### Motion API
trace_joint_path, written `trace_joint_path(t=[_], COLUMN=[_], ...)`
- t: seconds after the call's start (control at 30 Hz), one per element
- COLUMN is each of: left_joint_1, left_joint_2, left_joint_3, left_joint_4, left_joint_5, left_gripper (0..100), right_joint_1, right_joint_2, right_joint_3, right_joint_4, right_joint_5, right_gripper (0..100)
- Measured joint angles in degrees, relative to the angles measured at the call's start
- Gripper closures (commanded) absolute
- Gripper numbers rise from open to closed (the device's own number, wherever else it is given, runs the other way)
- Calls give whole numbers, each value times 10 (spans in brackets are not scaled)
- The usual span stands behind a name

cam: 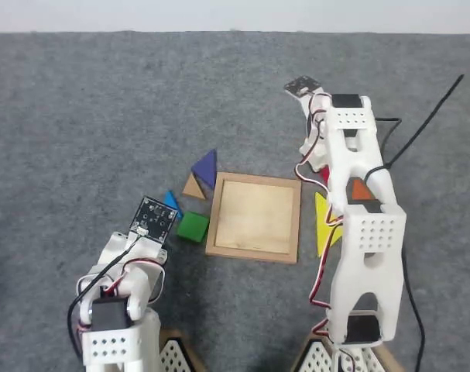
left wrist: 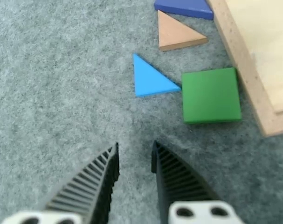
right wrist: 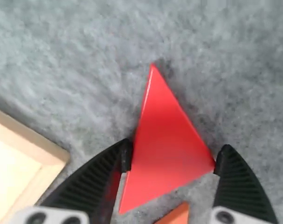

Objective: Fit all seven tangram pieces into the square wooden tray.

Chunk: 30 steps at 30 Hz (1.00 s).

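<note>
The square wooden tray (cam: 295,221) lies mid-table with nothing in it. Left of it sit a dark blue triangle (cam: 206,167), a tan triangle (cam: 193,187), a light blue triangle (cam: 171,201) and a green square (cam: 193,226). My left gripper (left wrist: 134,156) hovers just short of the light blue triangle (left wrist: 148,79) and green square (left wrist: 210,95), fingers slightly apart, nothing between them. My right gripper (right wrist: 174,158) stands open astride a red triangle (right wrist: 167,140) flat on the carpet, both fingertips close to its edges. A yellow triangle (cam: 324,225) and an orange piece (cam: 361,188) lie right of the tray.
Grey carpet covers the table. The right arm (cam: 358,225) stretches over the yellow and orange pieces. The tray's corner (right wrist: 24,149) is close beside the red triangle, and the orange piece (right wrist: 178,215) lies just to its right. Open carpet spreads at the far left and back.
</note>
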Motion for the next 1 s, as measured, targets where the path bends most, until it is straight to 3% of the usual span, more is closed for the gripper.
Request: trace_joint_path(t=[0.3, 0.47, 1.0], left_joint_1=[0, 0, 0], left_joint_2=[0, 0, 0], left_joint_3=[0, 0, 0], left_joint_4=[0, 0, 0], left_joint_5=[0, -1, -1], left_gripper=[892, 892, 892], right_joint_1=[7, 14, 25], right_joint_2=[4, 4, 4], right_joint_3=[-1, -1, -1], right_joint_4=[-1, 3, 19], right_joint_5=[-7, -30, -85], right_gripper=[712, 656, 656])
